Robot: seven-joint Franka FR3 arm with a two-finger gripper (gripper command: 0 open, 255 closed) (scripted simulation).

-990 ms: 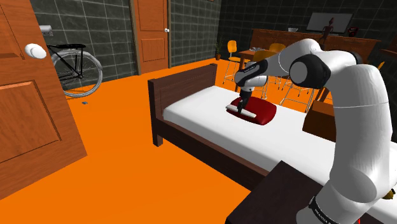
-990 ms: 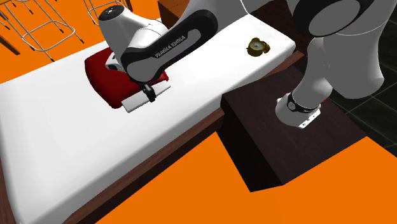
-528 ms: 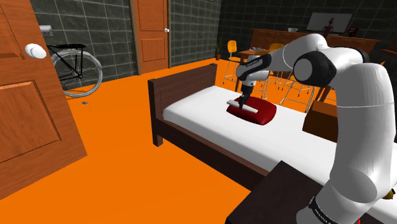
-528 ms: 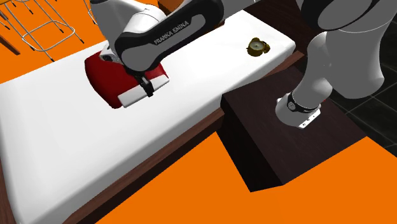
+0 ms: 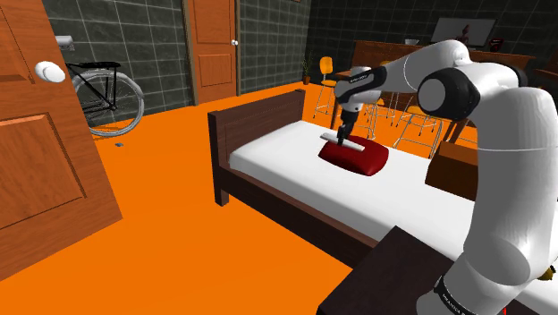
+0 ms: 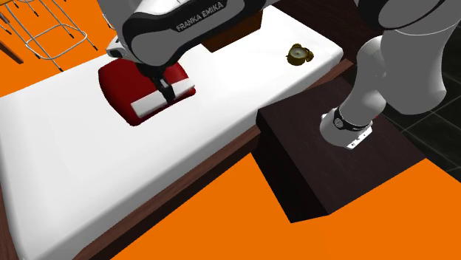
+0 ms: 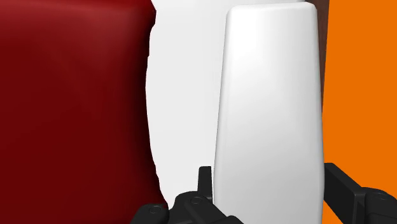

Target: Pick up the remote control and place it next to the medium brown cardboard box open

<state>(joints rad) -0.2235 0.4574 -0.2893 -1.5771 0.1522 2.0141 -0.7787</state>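
Note:
My gripper (image 5: 341, 137) is shut on a plain white remote control (image 5: 343, 141), which hangs flat just above the sheet beside a dark red pillow (image 5: 359, 157) on the white bed (image 5: 277, 152). From the second exterior view the remote (image 6: 153, 101) crosses the pillow (image 6: 118, 85) under the gripper (image 6: 164, 92). In the wrist view the fingers clasp the remote (image 7: 267, 108) at the gripper (image 7: 270, 181), with the pillow (image 7: 70, 95) and white sheet below. The brown cardboard box (image 5: 452, 168) sits on the bed toward the shoulder view's right, partly behind the arm; its edge (image 6: 230, 40) peeks out under the arm.
A small brown round object (image 6: 298, 53) lies on the bed near the dark stand (image 6: 325, 162). The bed's dark wooden frame (image 5: 224, 143) borders the orange floor. A bicycle (image 5: 103, 89), wooden doors (image 5: 45, 152) and chairs with a table (image 5: 402, 63) stand farther off.
The gripper has risen with the remote, lifting it about straight up from the bed beside the pillow.

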